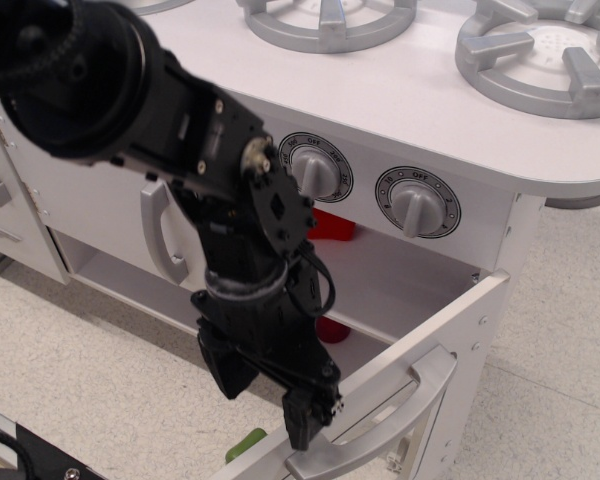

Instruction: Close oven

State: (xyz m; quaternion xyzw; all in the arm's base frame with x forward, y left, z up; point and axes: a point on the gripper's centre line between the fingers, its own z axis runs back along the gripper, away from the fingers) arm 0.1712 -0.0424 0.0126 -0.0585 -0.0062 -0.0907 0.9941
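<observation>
From where I stand there is only the one view, looking down over the white toy-kitchen oven (410,290) with its two grey dials, and its white door (400,390) with the curved grey horizontal handle (375,440) hangs swung well out toward the lower right, so the cavity lies open. The black jointed robot arm (250,250) reaches down in front of that cavity, and its black claw (265,390) sits low beside the door's inner face, fingers spread and holding nothing; one finger tip is just at the handle's near end. I judge it is placed there to get behind or against the door and push it shut, which has not happened yet. Inside, a red object (330,225) shows on the shelf and another red bit lower down, both mostly hidden by the arm, so I cannot name them. A small green thing (245,443) peeks from under the door edge. The door's window is cut off at the frame's bottom.
</observation>
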